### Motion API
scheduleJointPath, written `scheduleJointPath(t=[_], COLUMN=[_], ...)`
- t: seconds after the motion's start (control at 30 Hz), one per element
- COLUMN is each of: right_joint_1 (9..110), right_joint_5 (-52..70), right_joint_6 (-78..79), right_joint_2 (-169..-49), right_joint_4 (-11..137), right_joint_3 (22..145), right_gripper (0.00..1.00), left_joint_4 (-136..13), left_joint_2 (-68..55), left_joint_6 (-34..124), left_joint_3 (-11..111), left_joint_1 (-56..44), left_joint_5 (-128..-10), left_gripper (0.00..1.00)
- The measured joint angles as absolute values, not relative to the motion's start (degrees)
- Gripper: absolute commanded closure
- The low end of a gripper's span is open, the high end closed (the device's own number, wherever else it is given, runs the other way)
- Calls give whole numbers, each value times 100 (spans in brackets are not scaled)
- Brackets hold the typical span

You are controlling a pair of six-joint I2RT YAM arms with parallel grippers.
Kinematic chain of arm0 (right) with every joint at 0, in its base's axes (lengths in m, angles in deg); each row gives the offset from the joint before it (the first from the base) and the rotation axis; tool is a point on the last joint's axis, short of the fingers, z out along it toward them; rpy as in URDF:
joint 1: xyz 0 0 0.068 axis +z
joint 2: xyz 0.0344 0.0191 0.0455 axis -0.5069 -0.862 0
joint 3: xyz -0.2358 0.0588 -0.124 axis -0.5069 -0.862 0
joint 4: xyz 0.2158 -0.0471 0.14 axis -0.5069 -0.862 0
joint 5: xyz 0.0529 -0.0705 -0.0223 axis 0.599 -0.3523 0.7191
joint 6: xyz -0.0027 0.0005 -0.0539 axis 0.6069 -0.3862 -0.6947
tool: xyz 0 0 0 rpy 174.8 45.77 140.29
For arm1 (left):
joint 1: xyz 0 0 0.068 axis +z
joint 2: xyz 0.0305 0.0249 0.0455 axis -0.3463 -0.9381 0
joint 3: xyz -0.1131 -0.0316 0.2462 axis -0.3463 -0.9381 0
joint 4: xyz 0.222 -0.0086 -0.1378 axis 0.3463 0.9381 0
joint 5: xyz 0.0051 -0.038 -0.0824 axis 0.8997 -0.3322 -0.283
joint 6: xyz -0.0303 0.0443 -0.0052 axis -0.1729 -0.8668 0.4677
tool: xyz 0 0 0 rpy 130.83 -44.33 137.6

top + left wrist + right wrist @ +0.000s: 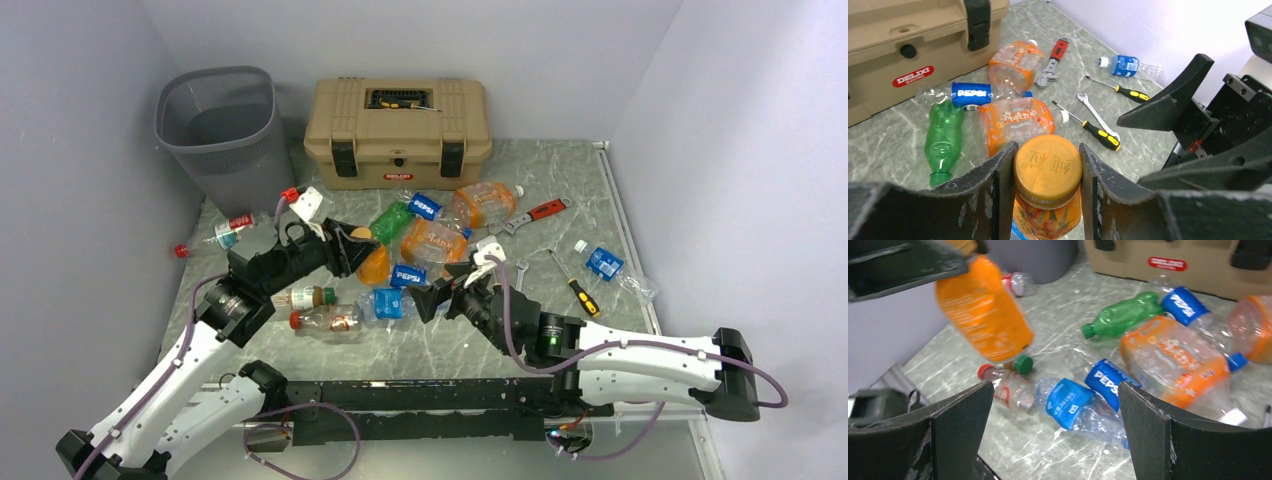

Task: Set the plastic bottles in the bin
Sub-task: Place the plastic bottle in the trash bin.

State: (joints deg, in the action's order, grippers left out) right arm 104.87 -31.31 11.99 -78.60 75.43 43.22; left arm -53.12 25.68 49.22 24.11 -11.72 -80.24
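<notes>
While gripping the orange bottle (1048,200) by its cap in left jaws above the table (400,350), right jaws wide and empty, treat task as barely begun: none seen in bin (240,165), other bottles (432,240) strewn below.

left tool (1048,152) clamped, held aloft; right tool (1053,432) spread wide, facing it.

My left gripper's fingers (993,192) are matt black plastic, grainy and scuffed. The bottle cap (1048,170) is smooth orange plastic, the crushed bottles (1173,360) glossy and clear, the toolbox (878,60) matt tan plastic.
</notes>
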Motion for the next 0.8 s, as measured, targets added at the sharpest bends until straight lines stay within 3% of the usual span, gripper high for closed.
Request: scheduleJointPath(t=[0.17,0.57,0.8], right_joint_1=[10487,10487,10487], right_joint_5=[-4040,-4519,-4650], right_joint_6=[1774,1971,1966], right_joint_2=[-7652,-7311,-6717], right_joint_4=[7254,6605,6437], right_joint_3=[4274,3785,3524], right_gripper=[0,0,0], left_joint_4=[-5256,-5037,-4394], left_joint_2=[2673,2689,2472], left_joint_6=[4905,4524,4312], left_joint_3=[2411,2424,3396], left_joint_1=[-1203,-1223,-1229], left_joint_5=[-7696,-6937,-6338], left_gripper=[100,100,100])
